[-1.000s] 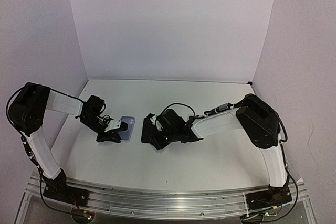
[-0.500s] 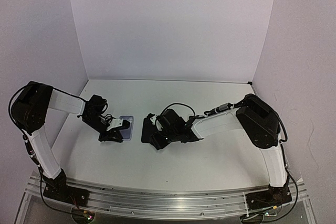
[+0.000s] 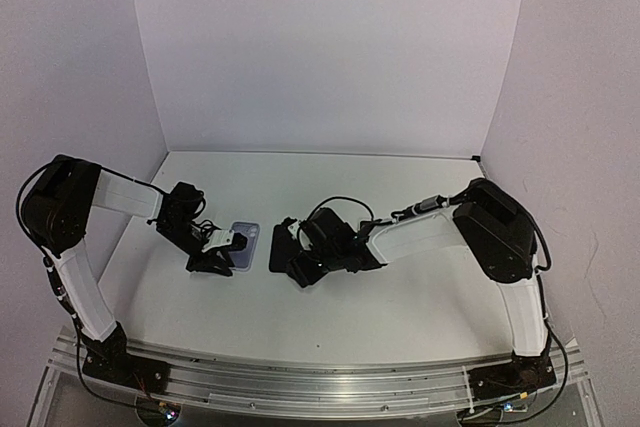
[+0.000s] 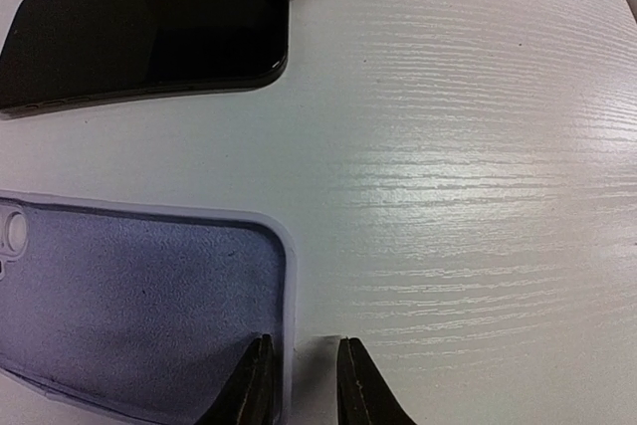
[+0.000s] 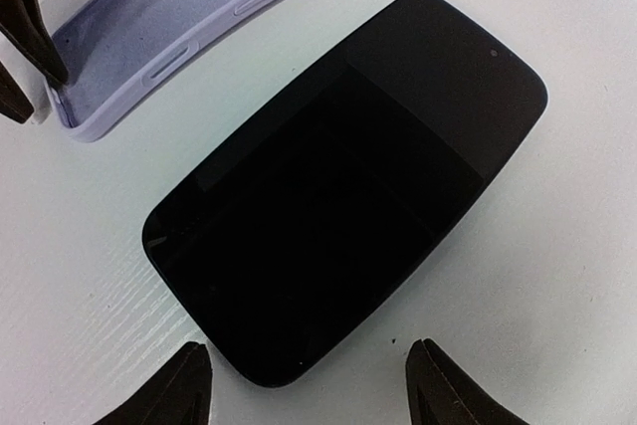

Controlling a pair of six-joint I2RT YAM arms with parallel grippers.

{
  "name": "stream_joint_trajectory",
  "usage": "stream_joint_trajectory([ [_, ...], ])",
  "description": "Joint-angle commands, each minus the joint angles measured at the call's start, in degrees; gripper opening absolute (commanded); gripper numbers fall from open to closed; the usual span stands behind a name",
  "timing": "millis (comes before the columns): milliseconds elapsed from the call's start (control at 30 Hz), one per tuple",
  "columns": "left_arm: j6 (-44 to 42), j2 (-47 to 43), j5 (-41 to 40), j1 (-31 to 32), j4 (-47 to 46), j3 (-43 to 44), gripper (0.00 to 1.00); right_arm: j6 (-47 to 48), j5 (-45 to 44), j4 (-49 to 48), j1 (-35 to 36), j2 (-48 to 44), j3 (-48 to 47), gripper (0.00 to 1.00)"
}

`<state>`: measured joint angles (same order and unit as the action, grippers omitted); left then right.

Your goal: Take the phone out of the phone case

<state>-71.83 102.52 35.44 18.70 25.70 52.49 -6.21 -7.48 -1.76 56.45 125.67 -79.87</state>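
Note:
The black phone lies flat on the white table, screen up, out of the lilac case, which lies just to its left, inside up. In the left wrist view my left gripper straddles the rim at a corner of the case; one finger is inside the rim, the other stands off it outside, jaws a little apart. In the right wrist view my right gripper is open, its fingers wide on either side of the near end of the phone, not touching it.
The two grippers are close together at the middle left of the table. The left fingers show at the case's end in the right wrist view. White walls stand at the back and sides.
The left gripper and the case have shifted slightly right, toward the phone. The right arm and the phone have hardly moved.

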Motion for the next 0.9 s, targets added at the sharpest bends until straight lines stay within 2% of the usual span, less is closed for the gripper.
stream_joint_trajectory([
  [0,-1.2,-0.3,0.0,0.0,3.3,1.4,0.24,0.8,-0.4,3.2,0.0,-4.4,1.8,0.68],
  [333,1.7,-0.5,1.3,0.1,1.6,2.4,0.3,-0.2,-1.6,4.5,-0.1,-9.5,1.8,0.74],
  [533,4.3,-0.4,0.5,0.1,-3.0,1.6,0.29,-0.3,-2.5,4.4,-0.5,-12.3,2.4,0.75],
  [867,5.5,-0.4,0.8,1.0,-5.6,0.5,0.27,-1.2,-3.1,4.6,-0.9,-13.3,2.9,0.75],
])
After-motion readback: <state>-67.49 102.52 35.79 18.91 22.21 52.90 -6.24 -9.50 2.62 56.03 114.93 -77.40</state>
